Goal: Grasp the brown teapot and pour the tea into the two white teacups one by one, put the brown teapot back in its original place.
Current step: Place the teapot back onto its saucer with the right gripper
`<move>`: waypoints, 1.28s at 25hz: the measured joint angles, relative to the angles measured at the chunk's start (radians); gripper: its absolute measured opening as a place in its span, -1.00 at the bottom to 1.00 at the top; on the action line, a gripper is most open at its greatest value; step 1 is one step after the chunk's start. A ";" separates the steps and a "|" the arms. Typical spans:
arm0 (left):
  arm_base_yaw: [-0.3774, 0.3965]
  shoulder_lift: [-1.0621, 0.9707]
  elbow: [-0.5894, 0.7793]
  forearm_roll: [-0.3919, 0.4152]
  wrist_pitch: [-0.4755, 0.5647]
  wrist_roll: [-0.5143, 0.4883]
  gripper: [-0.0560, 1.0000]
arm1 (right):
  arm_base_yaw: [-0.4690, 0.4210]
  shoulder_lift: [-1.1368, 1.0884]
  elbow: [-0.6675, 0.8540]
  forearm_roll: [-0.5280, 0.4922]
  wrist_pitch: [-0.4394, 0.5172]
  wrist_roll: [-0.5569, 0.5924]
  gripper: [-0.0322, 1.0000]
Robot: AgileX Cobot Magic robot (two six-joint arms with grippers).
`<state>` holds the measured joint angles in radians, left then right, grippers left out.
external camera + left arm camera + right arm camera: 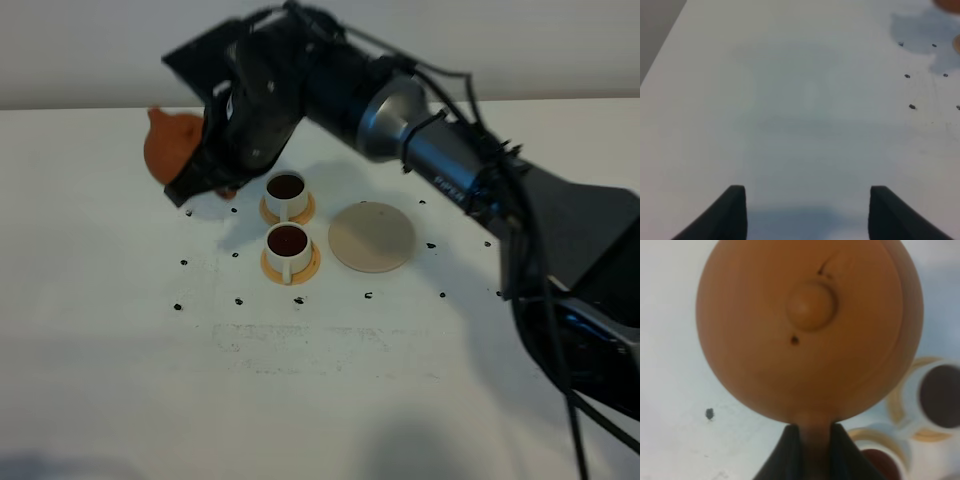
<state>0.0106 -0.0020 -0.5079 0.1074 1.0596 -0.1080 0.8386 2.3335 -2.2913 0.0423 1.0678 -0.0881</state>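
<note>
My idle left gripper (807,212) hangs with jaws parted over bare surface (790,100), while the right gripper (812,440) has jaws clamped on the teapot (172,145) handle, holding it aloft left of both dark-filled cups (287,190), so I judge the disc (372,236) is next.

Left gripper (807,210) over bare white table (790,100), nothing between fingers. Two dark fingers (732,212) spread wide apart, tips pointing ahead, pale shadow band on table between them. Ahead of claw and off to one side: scatter of small black specks (911,106) on tabletop, lying within and around greyish shadow patch (920,30). Blurred orange-brown shape (947,5) just cut by far corner, too blurred to identify. Grey strip (655,25) beyond table edge at opposite far corner.
</note>
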 joint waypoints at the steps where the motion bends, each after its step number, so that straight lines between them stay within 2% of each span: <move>1: 0.000 0.000 0.000 0.000 0.000 0.000 0.06 | 0.000 -0.013 0.000 -0.006 0.006 0.000 -0.70; 7: 0.000 0.000 0.000 0.000 0.000 0.000 0.06 | -0.002 -0.050 0.010 -0.018 0.041 0.000 -0.70; 11: 0.000 0.000 0.000 0.000 0.000 0.000 0.06 | -0.011 -0.104 0.100 -0.017 0.021 0.000 -0.70; 14: 0.000 0.000 0.000 0.000 0.000 0.000 0.06 | -0.028 -0.175 0.243 -0.017 -0.037 0.000 -0.70; 20: 0.000 0.000 0.000 0.000 0.000 0.000 0.06 | -0.086 -0.369 0.632 -0.012 -0.267 0.017 -0.70; 23: 0.000 0.000 0.000 0.000 0.000 0.000 0.06 | -0.134 -0.462 0.790 -0.012 -0.352 0.052 -0.70; 28: 0.000 0.000 0.000 0.000 0.000 0.000 0.06 | -0.199 -0.524 0.998 -0.008 -0.409 0.088 -0.70; 32: 0.000 0.000 0.000 0.000 0.000 0.000 0.06 | -0.231 -0.521 1.072 -0.005 -0.435 0.121 -0.70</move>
<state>0.0106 -0.0020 -0.5079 0.1071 1.0596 -0.1080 0.6074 1.8123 -1.2190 0.0372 0.6331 0.0332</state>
